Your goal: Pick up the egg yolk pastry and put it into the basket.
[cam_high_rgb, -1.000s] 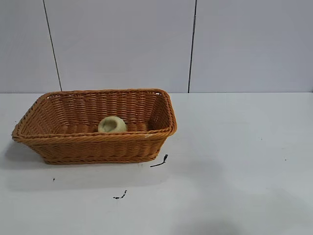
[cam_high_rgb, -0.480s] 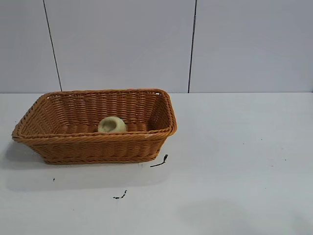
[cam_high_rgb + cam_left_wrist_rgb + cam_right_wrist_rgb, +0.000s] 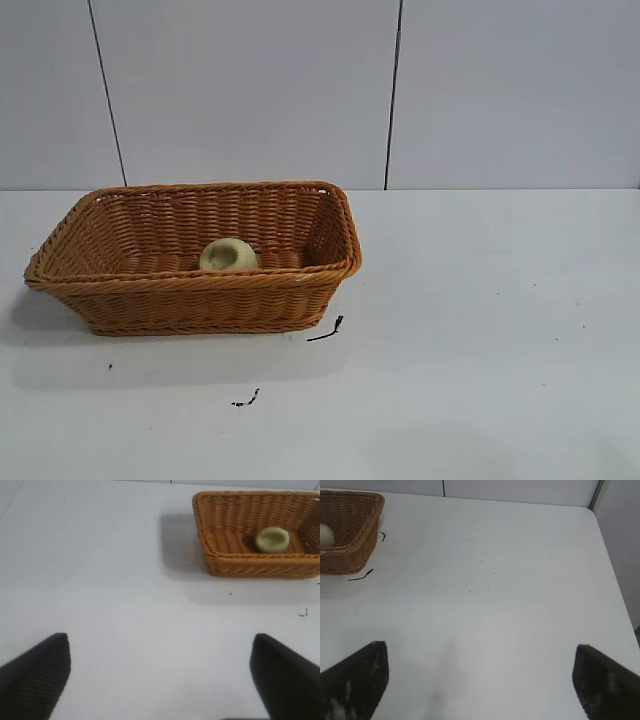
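The pale yellow egg yolk pastry point(image 3: 229, 255) lies inside the orange-brown wicker basket point(image 3: 190, 300) on the left half of the white table. The left wrist view shows the pastry point(image 3: 272, 539) in the basket point(image 3: 260, 565) far off from my left gripper point(image 3: 160, 652), which stands open over bare table with nothing between its fingers. My right gripper point(image 3: 480, 655) is open and empty too, above bare table far from the basket point(image 3: 350, 550), where a sliver of the pastry point(image 3: 325, 535) shows. Neither arm appears in the exterior view.
Small black scraps lie on the table by the basket's front right corner point(image 3: 327, 330) and nearer the front point(image 3: 246, 399). A grey panelled wall point(image 3: 390, 90) stands behind the table. The table's right edge point(image 3: 615, 575) shows in the right wrist view.
A faint shadow on the table at the lower right of the exterior view has drifted right and faded. Basket and pastry have not moved.
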Controlling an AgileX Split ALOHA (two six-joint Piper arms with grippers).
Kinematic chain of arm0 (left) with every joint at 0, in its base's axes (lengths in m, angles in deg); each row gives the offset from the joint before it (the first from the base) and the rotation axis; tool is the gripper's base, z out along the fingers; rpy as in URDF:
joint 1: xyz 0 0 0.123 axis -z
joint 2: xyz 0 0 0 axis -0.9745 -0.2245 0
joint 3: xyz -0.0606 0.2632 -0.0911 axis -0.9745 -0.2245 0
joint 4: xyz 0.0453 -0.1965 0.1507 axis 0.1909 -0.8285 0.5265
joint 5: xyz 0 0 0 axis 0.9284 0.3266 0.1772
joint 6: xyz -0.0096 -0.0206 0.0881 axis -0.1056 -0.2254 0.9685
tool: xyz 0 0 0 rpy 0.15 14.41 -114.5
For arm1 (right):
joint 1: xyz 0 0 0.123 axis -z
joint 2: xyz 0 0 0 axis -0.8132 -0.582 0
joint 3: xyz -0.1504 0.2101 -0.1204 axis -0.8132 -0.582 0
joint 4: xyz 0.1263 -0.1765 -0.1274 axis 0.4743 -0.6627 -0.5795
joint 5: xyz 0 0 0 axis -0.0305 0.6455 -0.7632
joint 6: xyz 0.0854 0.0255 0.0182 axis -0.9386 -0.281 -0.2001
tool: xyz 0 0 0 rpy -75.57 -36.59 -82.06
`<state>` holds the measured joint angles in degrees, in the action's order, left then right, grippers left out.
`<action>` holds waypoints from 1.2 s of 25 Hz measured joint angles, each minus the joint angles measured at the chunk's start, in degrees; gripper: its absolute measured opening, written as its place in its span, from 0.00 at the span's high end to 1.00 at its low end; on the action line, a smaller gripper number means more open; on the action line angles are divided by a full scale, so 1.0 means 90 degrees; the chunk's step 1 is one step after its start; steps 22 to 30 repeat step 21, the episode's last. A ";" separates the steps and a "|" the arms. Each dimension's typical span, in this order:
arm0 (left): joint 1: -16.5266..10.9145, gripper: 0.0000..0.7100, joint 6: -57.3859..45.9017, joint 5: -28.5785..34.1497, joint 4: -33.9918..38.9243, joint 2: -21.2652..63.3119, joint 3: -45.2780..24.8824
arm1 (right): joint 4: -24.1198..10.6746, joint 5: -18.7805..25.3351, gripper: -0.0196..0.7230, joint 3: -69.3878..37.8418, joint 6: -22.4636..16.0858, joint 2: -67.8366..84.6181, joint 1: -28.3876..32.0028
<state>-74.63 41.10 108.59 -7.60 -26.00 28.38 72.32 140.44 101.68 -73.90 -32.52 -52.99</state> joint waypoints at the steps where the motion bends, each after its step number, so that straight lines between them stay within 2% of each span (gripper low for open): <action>1: 0.0000 0.02 0.0000 0.0000 0.0000 0.0000 0.0000 | 0.0007 0.0000 0.04 0.0000 0.0000 0.0000 0.0000; 9: 0.0000 0.02 0.0000 0.0000 0.0000 0.0000 0.0000 | 0.0035 0.0000 0.04 0.0000 -0.0005 0.0000 -0.0564; 30: 0.0000 0.02 0.0000 0.0000 0.0000 0.0000 0.0000 | 0.0070 0.0000 0.04 0.0000 -0.0005 0.0000 -0.0427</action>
